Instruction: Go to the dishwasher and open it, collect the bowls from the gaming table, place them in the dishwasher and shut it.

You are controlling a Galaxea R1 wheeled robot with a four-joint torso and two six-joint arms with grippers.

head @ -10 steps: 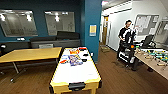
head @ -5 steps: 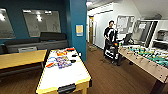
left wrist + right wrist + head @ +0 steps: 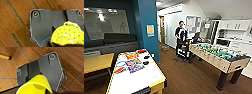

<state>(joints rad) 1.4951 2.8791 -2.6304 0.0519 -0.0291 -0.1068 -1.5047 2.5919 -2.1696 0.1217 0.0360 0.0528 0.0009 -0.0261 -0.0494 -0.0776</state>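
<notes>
Two yellow bowls ride near the wrists: a dotted bowl [image 3: 67,36] by the left, a plain bowl [image 3: 35,84] by the right; grip unclear. Football table [image 3: 219,56] ahead-right, person [image 3: 180,37] behind it.

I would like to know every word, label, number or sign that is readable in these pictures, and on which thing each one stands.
No text can be read.
Yellow notice on the teal wall: too blurred.
Colourful print on the air-hockey table: too blurred.
Papers on the board behind the person: too small.
</notes>
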